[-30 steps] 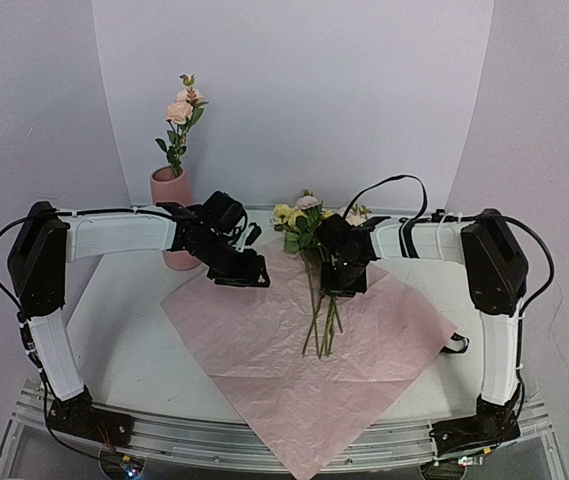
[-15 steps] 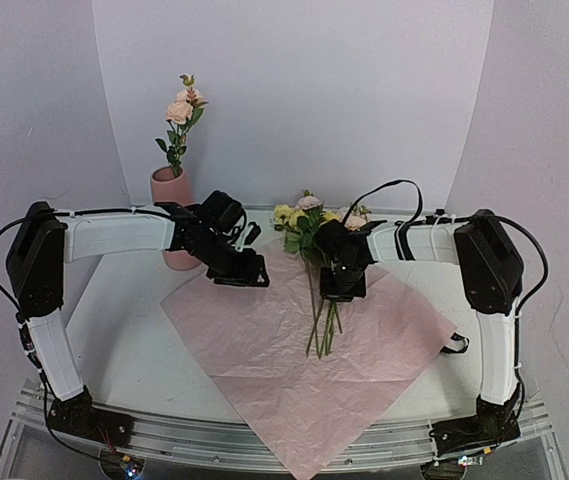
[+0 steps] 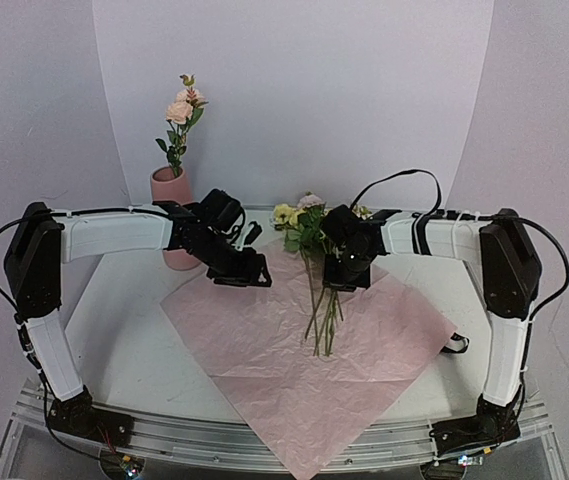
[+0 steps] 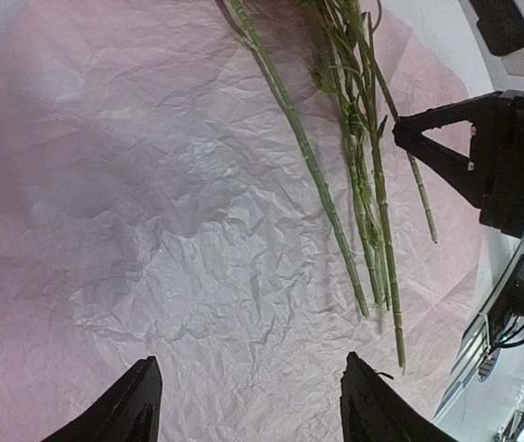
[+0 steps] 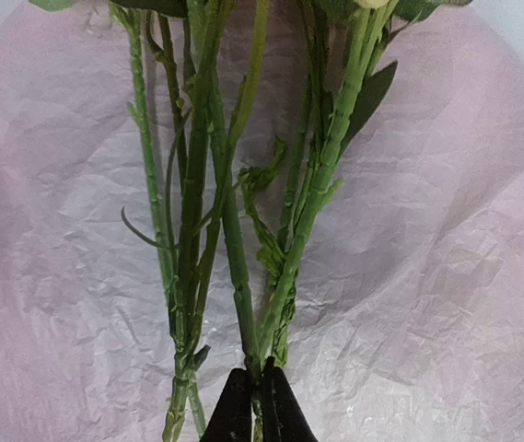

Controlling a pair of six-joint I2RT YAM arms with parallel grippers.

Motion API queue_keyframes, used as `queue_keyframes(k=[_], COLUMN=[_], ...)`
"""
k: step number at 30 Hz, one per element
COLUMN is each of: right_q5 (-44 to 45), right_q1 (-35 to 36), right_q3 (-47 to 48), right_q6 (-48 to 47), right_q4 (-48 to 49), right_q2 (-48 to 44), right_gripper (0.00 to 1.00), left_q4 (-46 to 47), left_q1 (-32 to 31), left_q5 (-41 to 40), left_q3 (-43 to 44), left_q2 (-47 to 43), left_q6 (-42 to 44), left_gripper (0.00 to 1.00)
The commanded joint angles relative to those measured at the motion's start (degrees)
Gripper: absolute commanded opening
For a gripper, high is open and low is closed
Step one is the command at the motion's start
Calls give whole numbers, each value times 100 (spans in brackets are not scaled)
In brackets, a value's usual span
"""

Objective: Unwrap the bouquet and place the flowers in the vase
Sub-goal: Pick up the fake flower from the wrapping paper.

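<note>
The bouquet lies unwrapped: its crinkled pink paper [image 3: 264,345] is spread flat on the table. The flowers [image 3: 299,222], yellow, pink and cream, lie on it with their green stems [image 3: 322,320] pointing toward me. My right gripper [image 3: 342,275] is shut on a couple of the stems [image 5: 234,267], its jaws [image 5: 257,373] pinched together around them just above the paper. My left gripper [image 3: 244,278] hovers open over bare paper [image 4: 151,203], its jaws [image 4: 250,361] empty and left of the stems [image 4: 312,166]. The salmon-pink vase [image 3: 167,188] stands at the back left behind the left arm, holding one pink flower stem [image 3: 181,110].
A black ribbon piece [image 3: 454,345] lies off the paper's right corner. The curved white backdrop [image 3: 294,100] rises close behind the vase and the blooms. The table's metal front rail [image 3: 264,440] runs between the two arm bases.
My right gripper has closed on the stems and its elbow has swung out to the right, shifting the stems slightly. The left gripper has stayed in place, opening a touch wider.
</note>
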Motion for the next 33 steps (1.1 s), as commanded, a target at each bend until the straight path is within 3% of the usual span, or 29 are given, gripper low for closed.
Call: queue_keyframes(k=[1, 9, 17, 29, 33], right_q5=[-109, -356, -540, -784, -817], right_q1=[-6, -10, -5, -10, -9], right_q3=[39, 173, 207, 369, 427], right_q6=[168, 279, 369, 483, 483], right_q4=[-301, -292, -291, -291, -291], right_q2=[-514, -623, -603, -476, -426], right_gripper=[6, 5, 5, 4, 4], left_q4=[28, 604, 1070, 1230, 1250], left_q1=[-12, -15, -15, -211, -275], left_q5=[680, 1747, 2800, 3370, 3470], left_q3=[220, 324, 684, 1050, 1041], left_q2=[-150, 140, 779, 1495, 1623], left_q6=[-15, -204, -702, -1175, -1235], left_gripper=[71, 76, 75, 68, 55])
